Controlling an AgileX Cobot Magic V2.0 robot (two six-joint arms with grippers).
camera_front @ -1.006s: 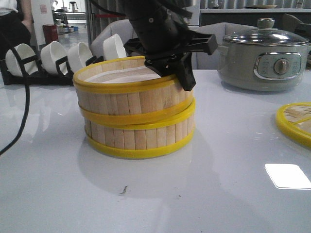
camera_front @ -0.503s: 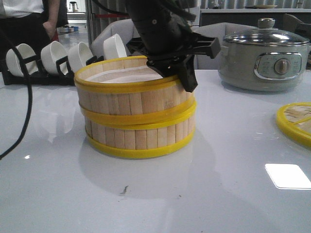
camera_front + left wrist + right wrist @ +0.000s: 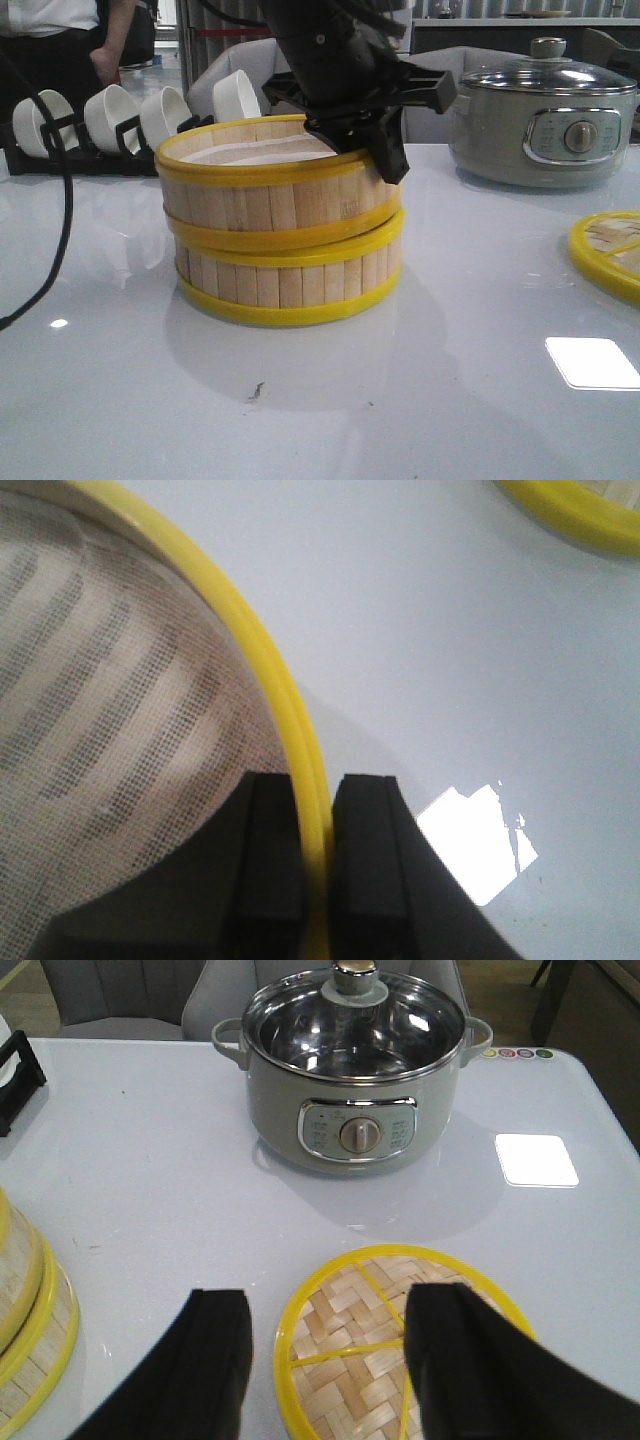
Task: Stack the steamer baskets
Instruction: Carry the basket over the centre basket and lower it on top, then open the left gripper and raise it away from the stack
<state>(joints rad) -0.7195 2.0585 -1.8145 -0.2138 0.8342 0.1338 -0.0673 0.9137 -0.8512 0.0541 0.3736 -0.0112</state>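
Two steamer baskets stand stacked mid-table. The upper basket (image 3: pixel 270 195) rests on the lower basket (image 3: pixel 290 280), offset a little to the left and slightly tilted. My left gripper (image 3: pixel 378 150) is shut on the upper basket's right wall. In the left wrist view its fingers (image 3: pixel 365 850) clamp the yellow rim (image 3: pixel 262 660), one inside over the mesh liner (image 3: pixel 110 700), one outside. My right gripper (image 3: pixel 335 1300) hangs open and empty above the woven lid (image 3: pixel 380 1360). The stack's edge (image 3: pixel 30 1330) shows at that view's side.
A grey-green electric pot (image 3: pixel 545 120) with a glass lid stands at the back right. The flat woven lid (image 3: pixel 605 250) lies at the right edge of the table. A black rack of white bowls (image 3: pixel 120 120) runs along the back left. A cable (image 3: pixel 55 200) hangs at left.
The upper basket and my left gripper have shifted slightly to the right, and the basket sits more level on the lower one. A person in the background has moved.
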